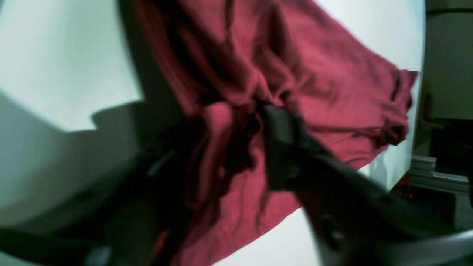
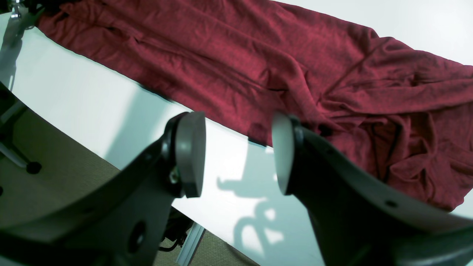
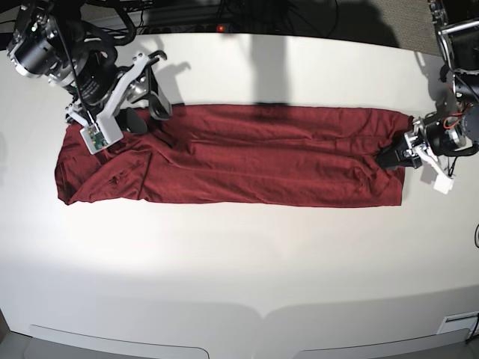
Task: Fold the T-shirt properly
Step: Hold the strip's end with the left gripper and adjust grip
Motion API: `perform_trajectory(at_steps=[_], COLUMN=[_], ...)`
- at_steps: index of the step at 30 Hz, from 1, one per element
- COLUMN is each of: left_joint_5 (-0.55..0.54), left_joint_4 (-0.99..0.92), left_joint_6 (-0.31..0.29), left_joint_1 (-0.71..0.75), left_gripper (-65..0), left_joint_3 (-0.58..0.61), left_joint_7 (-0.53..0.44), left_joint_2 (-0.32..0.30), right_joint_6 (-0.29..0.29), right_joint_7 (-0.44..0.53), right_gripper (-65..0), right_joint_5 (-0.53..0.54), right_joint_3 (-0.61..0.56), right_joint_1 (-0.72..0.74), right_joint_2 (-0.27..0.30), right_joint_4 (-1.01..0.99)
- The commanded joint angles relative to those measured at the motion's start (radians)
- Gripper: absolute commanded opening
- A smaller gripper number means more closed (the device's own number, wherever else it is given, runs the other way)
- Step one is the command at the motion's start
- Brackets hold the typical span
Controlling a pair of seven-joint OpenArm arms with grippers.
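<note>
The dark red T-shirt lies as a long, wrinkled horizontal band across the white table. My left gripper is at the shirt's right end and is partly open around a bunch of its fabric. In the left wrist view the black fingers stand apart around a gathered fold, and the shirt spreads out beyond them. My right gripper hovers open and empty over the far edge of the shirt's left end. In the right wrist view, its grey pads stand apart above bare table, just short of the shirt's edge.
Cables and dark equipment run along the table's far edge. In the right wrist view the table edge drops to carpet with a chair leg and caster. A metal frame shows beyond the table in the left wrist view.
</note>
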Motion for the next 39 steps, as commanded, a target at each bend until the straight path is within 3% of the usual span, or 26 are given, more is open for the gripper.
perform_trajectory(at_steps=[1, 4, 16, 20, 22, 24, 29, 33, 39], left_joint_5=[0.000, 0.000, 0.003, 0.087, 0.114, 0.114, 0.113, 0.113, 0.113], left_joint_4=[0.010, 0.010, 0.010, 0.010, 0.010, 0.010, 0.010, 0.011, 0.011], left_joint_6=[-0.006, -0.006, -0.006, -0.006, -0.006, -0.006, -0.006, -0.006, -0.006], left_joint_1=[-0.016, -0.016, -0.016, -0.016, -0.016, -0.016, -0.022, -0.022, -0.022], left_gripper=[-30.8, -22.6, -22.5, -22.7, -26.0, -33.9, -65.0, -65.0, -65.0], left_joint_3=[-0.005, -0.005, -0.005, -0.005, -0.005, -0.005, -0.005, -0.006, -0.006], left_joint_7=[-0.004, -0.004, -0.056, -0.056, -0.056, -0.057, -0.092, -0.158, -0.157], left_joint_2=[-0.015, -0.015, 0.030, 0.032, 0.032, 0.032, 0.032, 0.032, 0.032], right_joint_6=[0.004, 0.004, 0.004, 0.004, 0.004, 0.004, 0.004, 0.004, 0.004], right_joint_7=[0.017, 0.016, 0.015, 0.012, 0.012, 0.012, 0.012, 0.012, 0.011], right_gripper=[-35.5, -35.5, -35.5, -35.5, -35.5, -35.5, -35.5, -35.5, -35.5], right_joint_5=[0.016, 0.016, 0.016, 0.016, 0.016, 0.016, 0.016, 0.016, 0.016], right_joint_3=[0.003, 0.003, 0.003, 0.003, 0.003, 0.003, 0.003, 0.003, 0.003], right_joint_1=[0.002, 0.002, 0.002, 0.002, 0.002, 0.002, 0.002, 0.002, 0.002], right_joint_2=[0.008, 0.008, 0.008, 0.008, 0.008, 0.008, 0.008, 0.008, 0.008], right_joint_4=[0.019, 0.019, 0.019, 0.019, 0.019, 0.019, 0.019, 0.019, 0.019])
